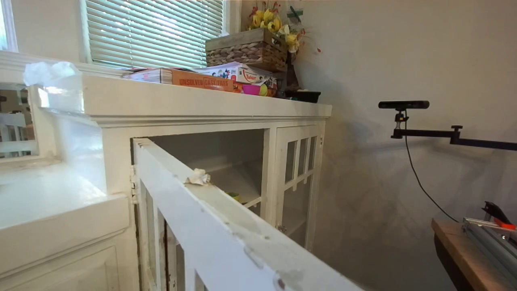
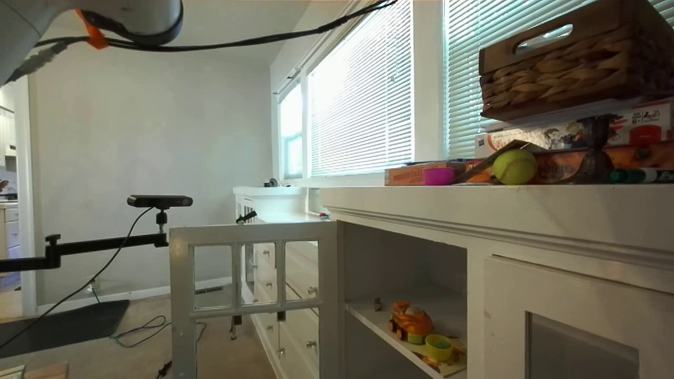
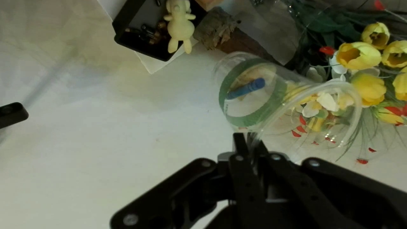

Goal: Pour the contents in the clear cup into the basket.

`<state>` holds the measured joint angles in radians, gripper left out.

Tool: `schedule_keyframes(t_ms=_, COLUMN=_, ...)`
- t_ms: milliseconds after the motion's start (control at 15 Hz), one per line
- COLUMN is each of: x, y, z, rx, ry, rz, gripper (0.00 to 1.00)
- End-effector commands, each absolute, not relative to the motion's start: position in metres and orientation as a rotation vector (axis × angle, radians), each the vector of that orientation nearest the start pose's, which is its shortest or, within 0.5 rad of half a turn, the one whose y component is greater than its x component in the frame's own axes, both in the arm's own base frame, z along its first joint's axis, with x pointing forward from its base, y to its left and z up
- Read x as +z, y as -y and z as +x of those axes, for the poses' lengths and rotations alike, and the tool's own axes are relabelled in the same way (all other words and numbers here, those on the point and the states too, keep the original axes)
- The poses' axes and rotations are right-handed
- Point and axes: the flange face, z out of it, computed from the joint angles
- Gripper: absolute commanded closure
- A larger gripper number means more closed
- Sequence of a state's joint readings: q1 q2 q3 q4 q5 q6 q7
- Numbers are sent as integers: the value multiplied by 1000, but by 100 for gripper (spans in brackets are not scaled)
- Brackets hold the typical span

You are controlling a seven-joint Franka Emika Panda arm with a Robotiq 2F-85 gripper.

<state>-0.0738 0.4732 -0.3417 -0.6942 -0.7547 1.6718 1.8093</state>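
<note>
Clear plastic, tapered and ringed with a green band, forms the cup (image 3: 279,95), its wall pinched at the rim between the jaws of the black two-fingered gripper (image 3: 251,143). Ahead of the jaws, a slim blue stick (image 3: 246,89) appears to lie inside; the grasp is judged complete, the pour seemingly not yet made, and the tipping over the brown woven, wood-rimmed basket (image 2: 553,79) still to come. Wrist view alone shows cup, gripper and, beyond the jaws, the inside of a black rectangular tray (image 3: 140,48); both exterior views show the basket, whose place relative to the jaws cannot be told
</note>
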Motion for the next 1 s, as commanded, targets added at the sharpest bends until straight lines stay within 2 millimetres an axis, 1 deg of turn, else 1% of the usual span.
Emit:
schedule_keyframes(t_ms=0, x=793, y=237, z=616, rx=-1859, ry=-2788, rz=-1225, gripper=98)
schedule_keyframes(t_ms=267, x=783, y=239, z=628, rx=-1993, ry=-2789, rz=-1211, gripper=98)
schedule_keyframes(t_ms=467, x=776, y=237, z=638, rx=-2099, ry=-2765, rz=-1252, gripper=98)
schedule_keyframes(t_ms=667, x=771, y=232, z=648, rx=-2200, ry=-2716, rz=-1376, gripper=98)
schedule_keyframes(t_ms=933, x=765, y=228, z=660, rx=-2289, ry=-2624, rz=-1587, gripper=98)
